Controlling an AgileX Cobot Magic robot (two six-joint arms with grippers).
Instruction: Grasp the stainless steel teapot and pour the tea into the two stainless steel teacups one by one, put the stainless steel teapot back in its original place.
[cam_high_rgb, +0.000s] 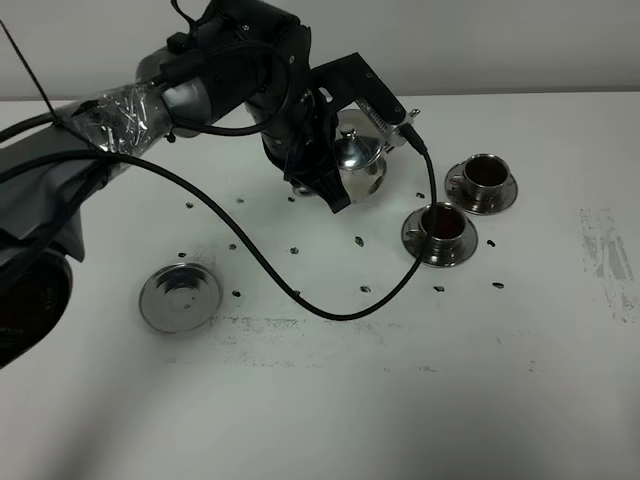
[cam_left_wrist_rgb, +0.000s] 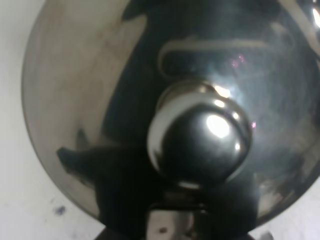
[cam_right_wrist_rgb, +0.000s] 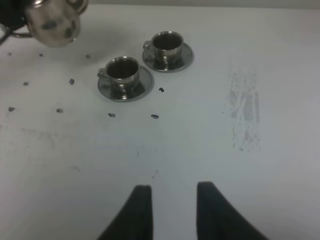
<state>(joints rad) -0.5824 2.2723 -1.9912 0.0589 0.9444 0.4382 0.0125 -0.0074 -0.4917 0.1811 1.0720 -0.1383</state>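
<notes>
**Teapot held aloft by the left arm beside two filled cups**

In the exterior high view the left arm is seen stretched from the left edge across the table (cam_high_rgb: 300, 400) toward the middle, its wrist bent downward and part of its forearm wrapped in shiny tape (cam_high_rgb: 120, 112). A black cable (cam_high_rgb: 300, 298) hangs from the wrist and is looped over the tabletop. The left gripper (cam_high_rgb: 325, 165) is closed on the stainless steel teapot (cam_high_rgb: 360, 160), which is held at about 11 o'clock from the nearer teacup (cam_high_rgb: 440, 232), apart from it. How exactly the jaws sit on the handle cannot be told. In the left wrist view the frame is filled by the teapot's domed lid and round knob (cam_left_wrist_rgb: 200, 142).

Dark reddish liquid is seen in the nearer teacup and in the farther teacup (cam_high_rgb: 483, 180), which stands on its own saucer at about 2 o'clock from the nearer one. An empty round steel saucer (cam_high_rgb: 180, 297) lies well apart, at about 8 o'clock from the teapot.

The right gripper (cam_right_wrist_rgb: 172, 207) is held over bare table with a narrow gap between its empty fingers (cam_right_wrist_rgb: 137, 210).

No brand, label or writing can be read.
</notes>
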